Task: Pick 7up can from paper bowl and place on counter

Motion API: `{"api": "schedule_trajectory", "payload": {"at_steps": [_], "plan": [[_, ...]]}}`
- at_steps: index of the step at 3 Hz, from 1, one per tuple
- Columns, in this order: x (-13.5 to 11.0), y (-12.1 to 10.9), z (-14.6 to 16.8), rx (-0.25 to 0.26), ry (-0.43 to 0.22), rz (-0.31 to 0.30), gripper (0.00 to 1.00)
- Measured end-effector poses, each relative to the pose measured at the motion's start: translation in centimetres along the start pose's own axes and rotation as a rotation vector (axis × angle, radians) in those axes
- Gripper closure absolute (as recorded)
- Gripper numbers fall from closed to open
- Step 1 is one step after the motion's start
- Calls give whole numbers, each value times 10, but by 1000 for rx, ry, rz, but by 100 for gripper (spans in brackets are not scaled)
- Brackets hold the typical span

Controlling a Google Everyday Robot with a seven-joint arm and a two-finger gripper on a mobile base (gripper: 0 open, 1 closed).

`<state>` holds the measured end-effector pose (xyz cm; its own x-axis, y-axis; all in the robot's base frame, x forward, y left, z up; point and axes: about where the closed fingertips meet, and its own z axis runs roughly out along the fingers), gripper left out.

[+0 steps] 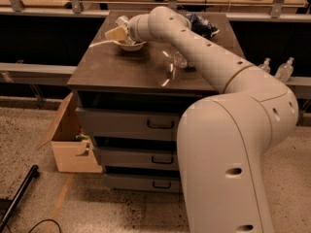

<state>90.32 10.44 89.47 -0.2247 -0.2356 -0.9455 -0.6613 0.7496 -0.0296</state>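
The paper bowl [133,46] sits at the back left of the dark counter [126,69]. My gripper [118,33] hangs over the bowl's left side, right at its rim, with the arm reaching in from the right. The 7up can is mostly hidden by the gripper. A small silvery bit [122,20] shows just above the gripper, and I cannot tell whether it is the can's end.
A clear plastic bottle [179,59] lies on the counter's middle right, beside my arm. A dark crumpled bag [201,25] is at the back right. An open cardboard box [73,142] stands on the floor left of the drawers. Two bottles [277,68] stand at the far right.
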Motion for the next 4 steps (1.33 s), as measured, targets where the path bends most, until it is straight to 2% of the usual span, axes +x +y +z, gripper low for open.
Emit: {"api": "schedule_trajectory", "payload": {"at_steps": [1,2,4], "plan": [[1,0,2,-3,8,-4,23],[4,1,4,-6,20,-4,41],[9,0,6,-9,37,-4,88]]}}
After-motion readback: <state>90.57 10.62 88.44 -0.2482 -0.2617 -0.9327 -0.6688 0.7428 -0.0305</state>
